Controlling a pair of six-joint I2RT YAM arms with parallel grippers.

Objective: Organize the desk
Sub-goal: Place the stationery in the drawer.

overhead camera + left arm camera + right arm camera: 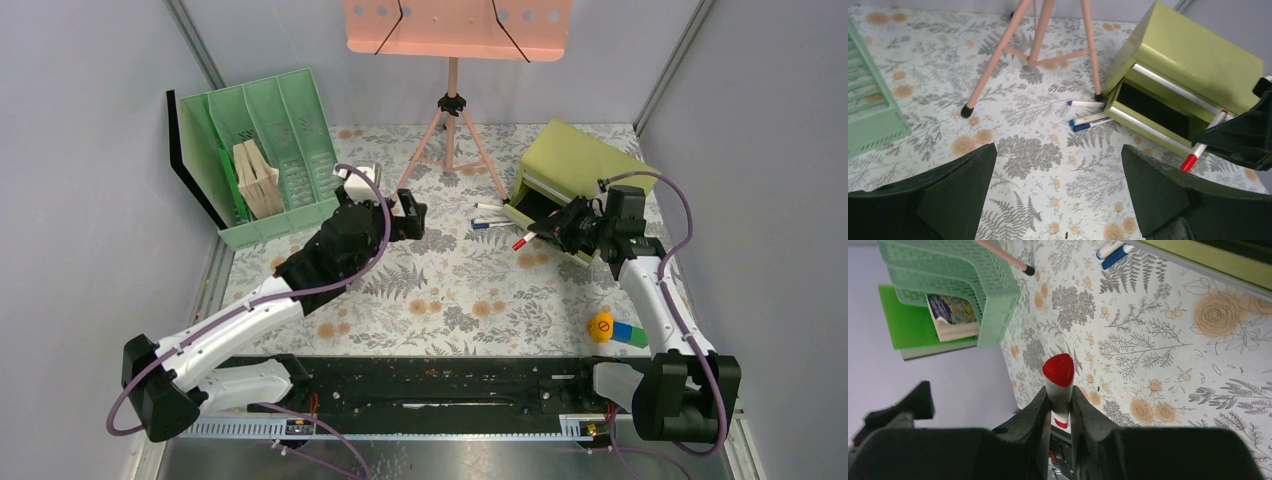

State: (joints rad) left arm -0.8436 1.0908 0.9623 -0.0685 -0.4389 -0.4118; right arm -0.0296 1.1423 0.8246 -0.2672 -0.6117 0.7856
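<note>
– at the right of the flowered desk [440, 290] beneath both arms, what does the right claw [1060, 400] hold?
– a red-capped marker [1058, 371], pinched, beside the drawer box [580, 160]. i'd tip it past the drawer lip before letting go; inside is too dark to read. left claw [1058, 170] gapes empty. mint rack [262, 140] holds books [256, 178].

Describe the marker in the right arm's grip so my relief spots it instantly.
Find the olive-green box at the far right of the desk. In front of its dark opening, the right claw pinches a white marker. It alone has a red cap; the markers lying to its left have blue or purple caps.
</note>
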